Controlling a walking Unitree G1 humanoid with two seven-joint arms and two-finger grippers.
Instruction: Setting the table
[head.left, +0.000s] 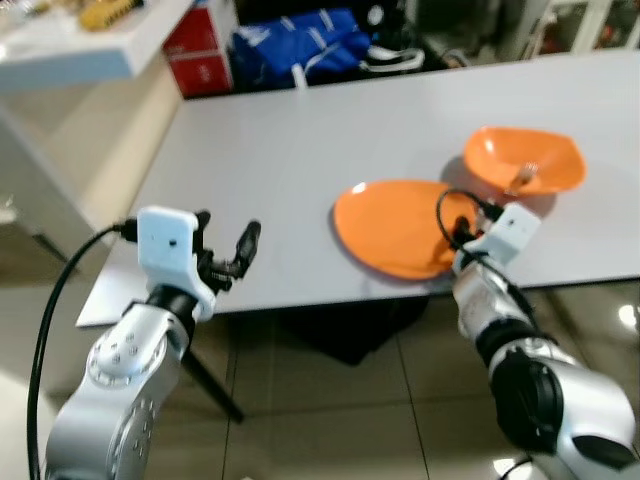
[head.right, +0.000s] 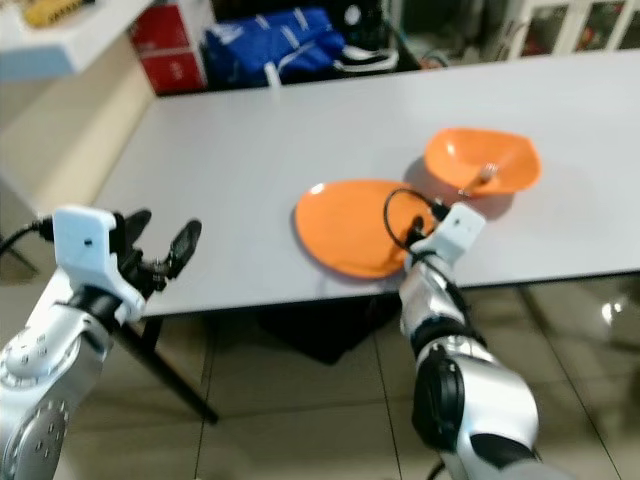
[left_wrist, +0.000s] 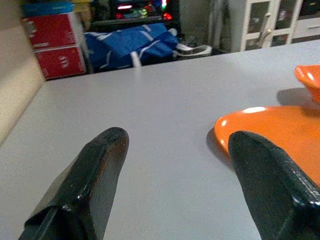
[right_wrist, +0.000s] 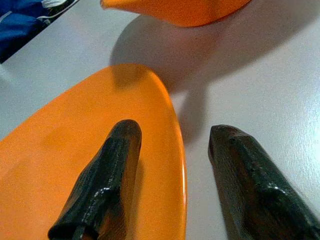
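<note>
Plate (head.left: 398, 225) first: one orange plate lies flat near the front edge of the grey table (head.left: 300, 150), and one orange bowl (head.left: 524, 160) sits just behind it toward my right, something small and pale inside that I cannot make out. From the left eye, my right gripper (head.left: 462, 225) is at the plate's right rim, and my left gripper (head.left: 225, 245) hangs over the table's front left edge, well apart from the plate. Behind the table are one blue bag (head.left: 300, 45) and red boxes (head.left: 200, 45) (two, stacked).

From the right eye, the same count holds: one plate, one bowl, the two near each other but apart, my right arm reaching up from below the table edge to the plate.

My left wrist view shows both my fingers (left_wrist: 85, 185) spread wide with nothing between them, above bare table; the plate's edge lies beyond the one finger, with a corner of the bowl further on.

My right wrist view shows my jaws released and straddling the plate's rim: one finger (right_wrist: 105, 180) over the plate, the other over the table just beside it. The bowl's underside is beyond, casting a shadow.
</note>
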